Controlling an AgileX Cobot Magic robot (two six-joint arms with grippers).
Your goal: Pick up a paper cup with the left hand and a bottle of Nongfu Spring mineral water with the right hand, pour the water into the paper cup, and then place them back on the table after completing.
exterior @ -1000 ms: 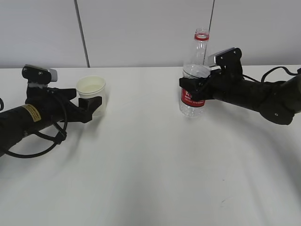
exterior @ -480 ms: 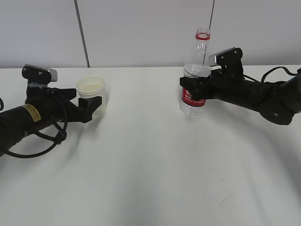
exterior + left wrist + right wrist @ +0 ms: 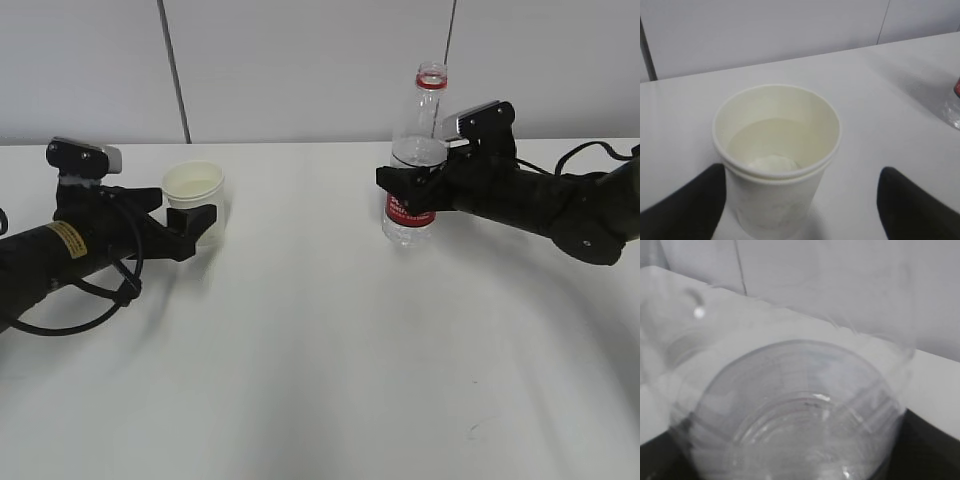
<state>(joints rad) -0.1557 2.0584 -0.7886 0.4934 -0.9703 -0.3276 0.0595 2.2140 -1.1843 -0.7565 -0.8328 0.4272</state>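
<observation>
Exterior view: one cup (image 3: 195,195) between spread left fingers (image 3: 203,222); one bottle (image 3: 415,160) (uncapped) between opened right fingers (image 3: 393,180).

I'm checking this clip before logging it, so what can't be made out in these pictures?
- Bottle label text: too small in the exterior view.
- Right gripper fingertips: cut off by the right wrist view's lower edge.
- Whether the left gripper touches the cup: the contact isn't clear.

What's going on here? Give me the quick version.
A two-armed robot is doing a water-pouring job. The right hand has opened around an uncapped bottle, upright at the table. The paper cup holds water and sits between the left hand's open fingers, apparently released.
</observation>
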